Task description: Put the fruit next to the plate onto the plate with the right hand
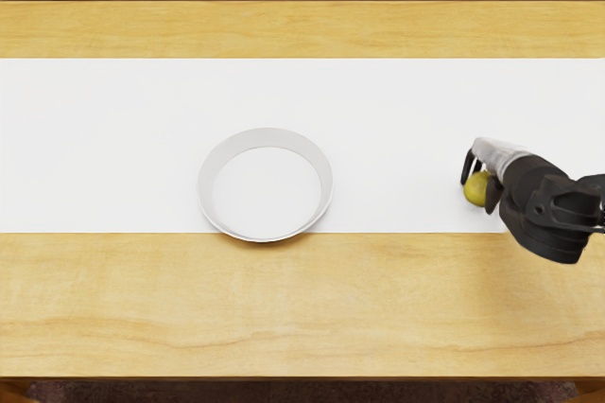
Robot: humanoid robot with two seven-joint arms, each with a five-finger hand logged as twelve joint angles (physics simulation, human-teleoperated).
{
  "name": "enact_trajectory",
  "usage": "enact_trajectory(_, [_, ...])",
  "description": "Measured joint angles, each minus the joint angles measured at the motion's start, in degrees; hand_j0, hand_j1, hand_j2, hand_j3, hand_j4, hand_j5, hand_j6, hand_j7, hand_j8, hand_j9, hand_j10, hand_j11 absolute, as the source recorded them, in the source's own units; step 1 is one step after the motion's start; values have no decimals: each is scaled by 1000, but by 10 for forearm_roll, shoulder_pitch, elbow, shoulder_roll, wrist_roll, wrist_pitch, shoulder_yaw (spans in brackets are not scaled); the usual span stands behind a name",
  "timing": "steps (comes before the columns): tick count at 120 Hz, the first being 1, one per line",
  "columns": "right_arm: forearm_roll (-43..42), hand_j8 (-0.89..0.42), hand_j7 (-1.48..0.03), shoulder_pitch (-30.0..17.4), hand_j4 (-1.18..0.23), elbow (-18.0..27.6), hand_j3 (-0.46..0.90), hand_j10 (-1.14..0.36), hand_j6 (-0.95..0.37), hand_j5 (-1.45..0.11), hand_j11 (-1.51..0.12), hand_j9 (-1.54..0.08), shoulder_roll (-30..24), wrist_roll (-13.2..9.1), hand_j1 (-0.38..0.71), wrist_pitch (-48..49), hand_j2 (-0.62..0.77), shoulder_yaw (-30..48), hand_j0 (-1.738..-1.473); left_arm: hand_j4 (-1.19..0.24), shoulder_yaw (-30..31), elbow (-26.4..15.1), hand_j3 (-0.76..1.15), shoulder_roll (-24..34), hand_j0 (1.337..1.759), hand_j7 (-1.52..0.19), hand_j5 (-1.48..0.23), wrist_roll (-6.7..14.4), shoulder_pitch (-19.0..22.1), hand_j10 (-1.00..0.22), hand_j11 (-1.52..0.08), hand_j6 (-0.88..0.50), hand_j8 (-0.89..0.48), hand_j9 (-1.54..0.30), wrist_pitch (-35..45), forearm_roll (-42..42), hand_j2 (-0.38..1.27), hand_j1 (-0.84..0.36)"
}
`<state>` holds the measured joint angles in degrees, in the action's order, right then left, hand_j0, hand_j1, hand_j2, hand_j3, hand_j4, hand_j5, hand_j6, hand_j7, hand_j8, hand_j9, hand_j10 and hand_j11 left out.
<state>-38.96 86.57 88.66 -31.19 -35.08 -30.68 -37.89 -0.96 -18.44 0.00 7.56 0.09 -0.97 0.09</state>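
A white plate (266,184) with a raised rim rests on the white runner at the middle of the table, with nothing on it. Far to its right a small yellow fruit (475,187) sits on the runner near the runner's front edge. My right hand (484,176) comes in from the right edge, its dark fingers curled around the fruit on both sides, so only part of the yellow shows. Whether the fruit is lifted off the cloth I cannot tell. The left arm is out of view.
A white runner (123,138) crosses the wooden table (284,308) from left to right. Bare wood lies in front of and behind it. A brown wall stands behind the table's far edge.
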Motion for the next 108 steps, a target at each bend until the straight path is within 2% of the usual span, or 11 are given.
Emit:
enact_trajectory(15, [0, -415, -1013, 3, -742, -1, 0, -705, -422, -1022, -1027, -1029, 8, 0, 262, 4, 353, 39, -1651, 0, 0, 0, 0, 0, 1658, 0, 0, 0, 0, 0, 0, 0, 0, 0, 0, 0, 0, 349])
enact_trajectory(40, [1, -412, -1039, 9, -740, 0, 2, -699, -413, -1076, -1079, -1076, 42, 1, 233, 8, 305, 104, -1653, 0, 0, 0, 0, 0, 1658, 0, 0, 0, 0, 0, 0, 0, 0, 0, 0, 0, 0, 349])
enact_trajectory(79, [3, -422, -1050, 44, -753, -15, 2, -721, -438, -1119, -1122, -1114, 151, 2, 178, 8, 240, 152, -1655, 0, 0, 0, 0, 0, 1658, 0, 0, 0, 0, 0, 0, 0, 0, 0, 0, 0, 0, 349])
enact_trajectory(88, [4, -411, -1050, 54, -755, -21, 3, -717, -410, -1125, -1132, -1123, 170, 1, 230, 8, 338, 160, -1656, 0, 0, 0, 0, 0, 1658, 0, 0, 0, 0, 0, 0, 0, 0, 0, 0, 0, 0, 349])
enact_trajectory(98, [3, -380, -1050, 59, -759, -24, 1, -708, -393, -1126, -1139, -1128, 195, 1, 272, 8, 382, 169, -1658, 0, 0, 0, 0, 0, 1658, 0, 0, 0, 0, 0, 0, 0, 0, 0, 0, 0, 0, 349])
enact_trajectory(101, [4, -373, -1050, 60, -759, -25, 1, -715, -396, -1128, -1137, -1126, 203, 1, 293, 8, 446, 171, -1658, 0, 0, 0, 0, 0, 1658, 0, 0, 0, 0, 0, 0, 0, 0, 0, 0, 0, 0, 349])
enact_trajectory(104, [4, -364, -1050, 60, -757, -27, 2, -715, -384, -1134, -1137, -1127, 210, 1, 295, 8, 431, 172, -1658, 0, 0, 0, 0, 0, 1658, 0, 0, 0, 0, 0, 0, 0, 0, 0, 0, 0, 0, 349])
enact_trajectory(108, [4, -377, -1050, 59, -757, -28, 2, -719, -373, -1137, -1140, -1129, 219, 1, 318, 8, 501, 173, -1658, 0, 0, 0, 0, 0, 1658, 0, 0, 0, 0, 0, 0, 0, 0, 0, 0, 0, 0, 349])
